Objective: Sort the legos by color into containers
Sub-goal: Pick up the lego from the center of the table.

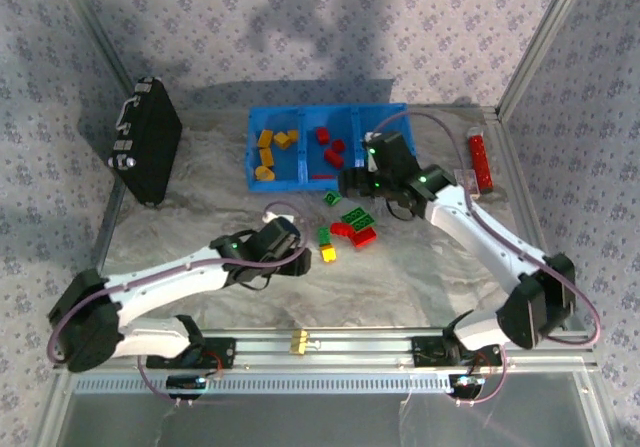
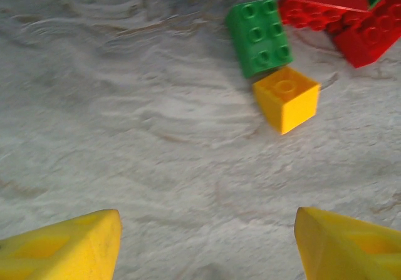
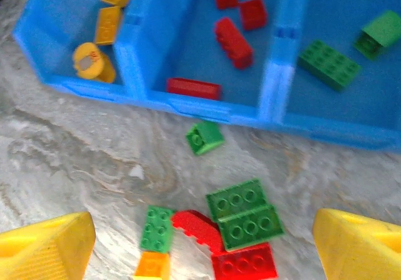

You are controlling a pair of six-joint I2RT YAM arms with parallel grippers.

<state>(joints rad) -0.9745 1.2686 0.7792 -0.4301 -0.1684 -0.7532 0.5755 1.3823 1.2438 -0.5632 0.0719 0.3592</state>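
I have the left fingers, yellow wedge-shaped pads, spread apart with nothing between them, hovering over the grey marbled counter. Ahead of them is my likely pick, a small yellow cube-shaped plastic brick. It sits stud side up on the counter, just beside a green six-stud plastic brick; I cannot tell whether the two touch.

I judge the yellow brick light, rigid and glossy, so it could squirt out if pinched on its corners. It is turned diamond-wise, with one corner pointing at my fingers. Being nearly square, it has no real long axis. I would rotate the wrist and close low on two opposite flat walls, clear of the green neighbour. The green brick's long axis runs away from the fingers, its far end leaning a little left.

The right fingers are spread wide and empty above a loose pile of red and green bricks. That pile lies near the bright blue three-compartment plastic tray, which holds yellow bricks left, red middle and green right.
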